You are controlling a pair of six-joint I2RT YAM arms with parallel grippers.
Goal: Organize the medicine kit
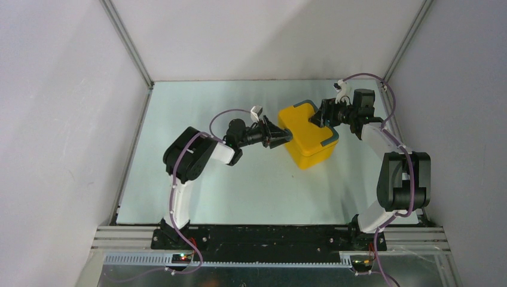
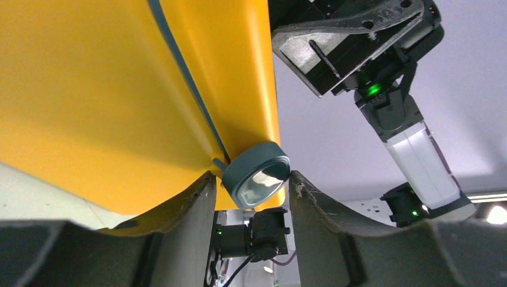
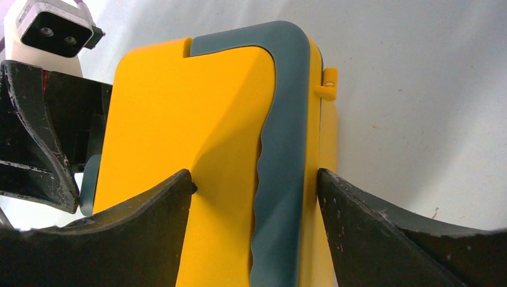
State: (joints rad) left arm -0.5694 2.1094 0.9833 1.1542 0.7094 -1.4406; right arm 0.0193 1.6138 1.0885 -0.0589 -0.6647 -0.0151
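Medicine kit (image 1: 306, 134): boxy case of smooth, glossy bright-yellow plastic with rounded corners. It lies on the pale counter (image 1: 239, 191) right of centre, between the two arms. Its long axis runs from far-left to near-right, broad face up. A matte teal trim (image 3: 281, 149) with a wavy inner edge wraps the far corner and the right-hand side, towards the right arm. Left gripper (image 1: 281, 136): at the case's left end, about half closed, with its dark scuffed fingers (image 2: 191, 227) snug on either side of a round teal knob (image 2: 257, 181) with a shiny face. Right gripper (image 1: 323, 116): jaws wide, straddling the trimmed edge, one finger over the broad face and one against the narrow side. I cannot tell whether it clamps the case.
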